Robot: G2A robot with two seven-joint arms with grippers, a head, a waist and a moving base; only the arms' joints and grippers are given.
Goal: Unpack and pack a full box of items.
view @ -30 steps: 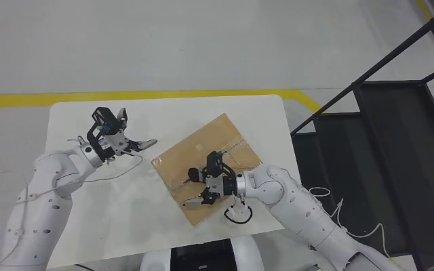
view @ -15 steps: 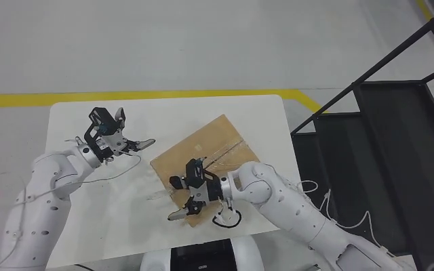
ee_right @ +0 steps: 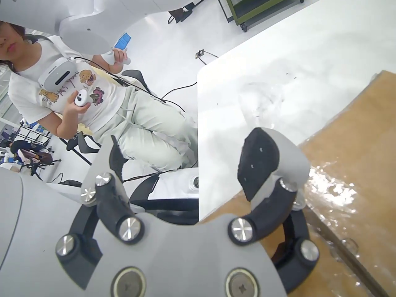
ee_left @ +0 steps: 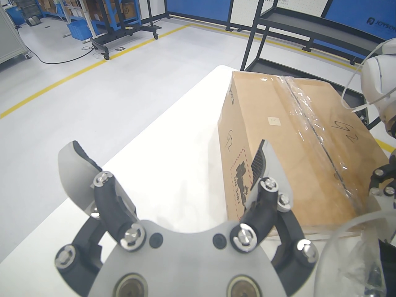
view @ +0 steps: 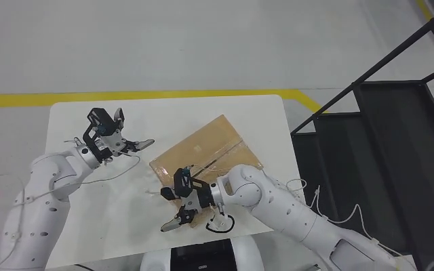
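Observation:
A brown cardboard box (view: 210, 150) lies closed on the white table (view: 88, 217), with clear tape along its top seam (ee_left: 312, 125). My left gripper (view: 134, 129) hangs open to the left of the box (ee_left: 294, 143), apart from it; in its own wrist view the gripper (ee_left: 170, 162) faces the box's side with nothing between its fingers. My right gripper (view: 169, 210) stands open at the box's near left corner; one finger (ee_right: 263, 159) is over the box top (ee_right: 355, 156), the other finger (ee_right: 111, 156) is over the table beside the box.
A black metal rack (view: 386, 135) stands close to the table's right side. A yellow floor line (view: 135, 97) runs behind the table. The table's left half is bare (ee_right: 278, 72). A loose cable loop (view: 220, 222) hangs by the right wrist.
My right gripper has moved from over the box top to the left and nearer, to the box's near left corner. The left arm has barely moved.

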